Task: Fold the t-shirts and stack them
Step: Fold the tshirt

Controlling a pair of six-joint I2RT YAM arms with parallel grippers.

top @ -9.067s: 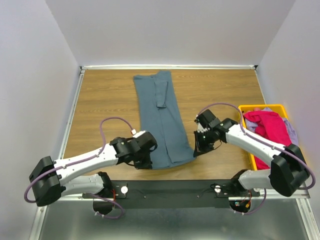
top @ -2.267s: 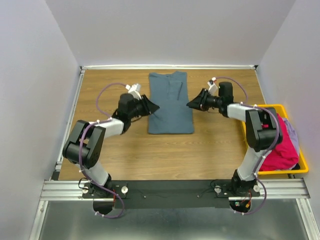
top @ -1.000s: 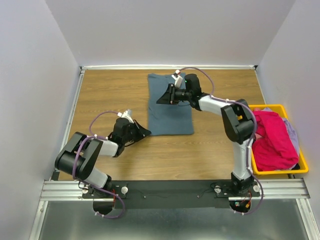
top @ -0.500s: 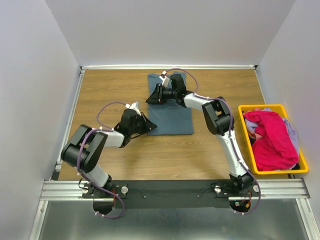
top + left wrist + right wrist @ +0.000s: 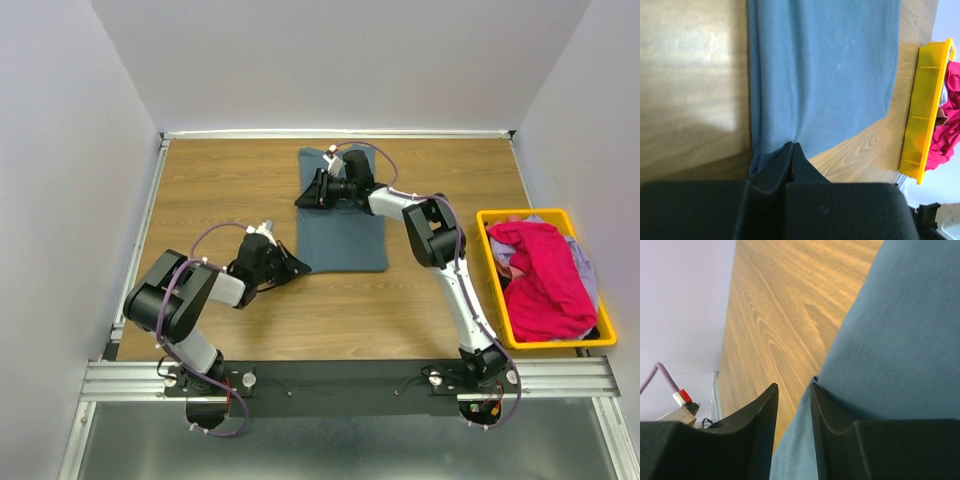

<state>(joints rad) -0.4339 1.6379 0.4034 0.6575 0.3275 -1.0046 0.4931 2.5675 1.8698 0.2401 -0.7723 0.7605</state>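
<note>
L tool (image 5: pixel 293 266) pressed together at slate-blue t-shirt (image 5: pixel 345 235) lower-left corner, mid-frame; cloth caught? can't tell. R tool (image 5: pixel 318 192) spread, straddling shirt's upper-left edge.

Bright, even overhead light in my top view, white glare on the wooden surface (image 5: pixel 700 45) at my left wrist camera, darker shadow beneath it, right wrist fingers (image 5: pixel 757 440) close, black, soft-focused.

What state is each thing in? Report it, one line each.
blue-grey t-shirt: folded, flat on the table.
left gripper: shut on its near-left corner.
right gripper: jaws apart, astride its far-left edge.
pink t-shirt: crumpled in the yellow bin.
</note>
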